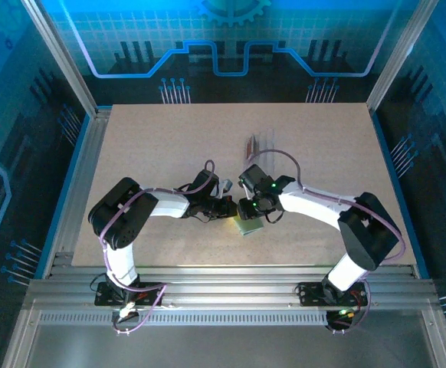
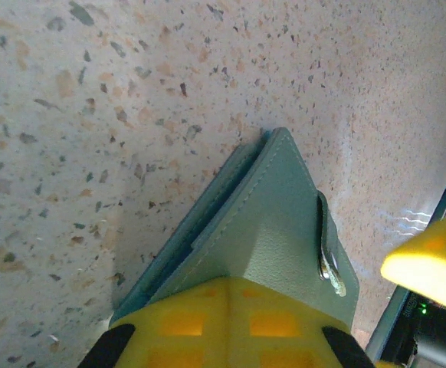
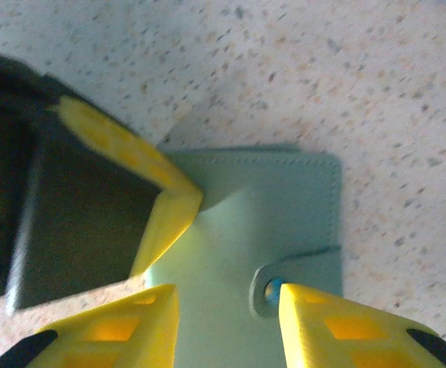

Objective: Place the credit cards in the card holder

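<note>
- holder (image 1: pixel 247 226) on table (image 1: pixel 169 130), near front edge
- left gripper (image 1: pixel 229 208) on holder's left edge
- right gripper (image 3: pixel 227 307) over holder's right side
- pouch (image 1: pixel 261 142) behind holder, well apart

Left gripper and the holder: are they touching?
Touching. In the right wrist view a yellow finger of the left gripper presses on the holder; in the left wrist view the holder runs in under that finger.
</note>
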Available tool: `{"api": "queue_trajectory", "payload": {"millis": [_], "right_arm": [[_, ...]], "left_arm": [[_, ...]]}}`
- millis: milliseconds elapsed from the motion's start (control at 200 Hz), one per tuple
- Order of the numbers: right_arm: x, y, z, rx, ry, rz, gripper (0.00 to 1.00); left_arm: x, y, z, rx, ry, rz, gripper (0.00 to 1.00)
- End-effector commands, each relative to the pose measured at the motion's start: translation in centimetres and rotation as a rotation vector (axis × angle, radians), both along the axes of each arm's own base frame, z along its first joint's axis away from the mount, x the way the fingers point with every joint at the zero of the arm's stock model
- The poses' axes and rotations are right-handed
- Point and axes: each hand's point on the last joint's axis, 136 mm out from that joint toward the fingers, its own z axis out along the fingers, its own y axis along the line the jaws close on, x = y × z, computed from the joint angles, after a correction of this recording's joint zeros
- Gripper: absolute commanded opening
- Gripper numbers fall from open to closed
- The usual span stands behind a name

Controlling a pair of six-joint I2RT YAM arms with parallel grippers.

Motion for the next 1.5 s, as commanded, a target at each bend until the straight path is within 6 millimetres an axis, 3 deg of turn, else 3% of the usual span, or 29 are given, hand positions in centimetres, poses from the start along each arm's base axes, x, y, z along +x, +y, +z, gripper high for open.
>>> {"api": "queue_trajectory", "payload": {"millis": [0,200,465,785,1061,1391,1496], "right_arm": [[-0.2,-1.3,-1.5,-0.153,0.003,0.014,0.40],[-0.6,-1.4,-3.0,-0.227,0.014,0.033,0.37],[-0.7,-3.4,-4.0,-0.336,0.008,0.011,0.27],[-0.4,-3.5,-4.5,-0.365,0.011,0.041,0.00],[-0.9,-4.7,-2.9,-0.273,0.076,-0.046,0.00],[-0.5,-7.8,-2.6,-0.300,0.091,-0.174,0.00],[-0.5,-9.5,-2.4,-0.382,0.077,-0.210,0.00]], "left_arm": [[-4.5,6.2,-8.8,0.330,0.197,0.068,0.00],[-4.5,6.2,-8.8,0.330,0.197,0.068,0.00],[-4.5,6.3,-8.9,0.337,0.199,0.072,0.00],[-4.5,6.6,-9.2,0.349,0.203,0.080,0.00],[-4.9,7.6,-10.4,0.386,0.218,0.100,0.00],[-5.3,8.5,-11.2,0.427,0.217,0.119,0.00],[-5.4,8.7,-11.4,0.429,0.219,0.123,0.00]]}}
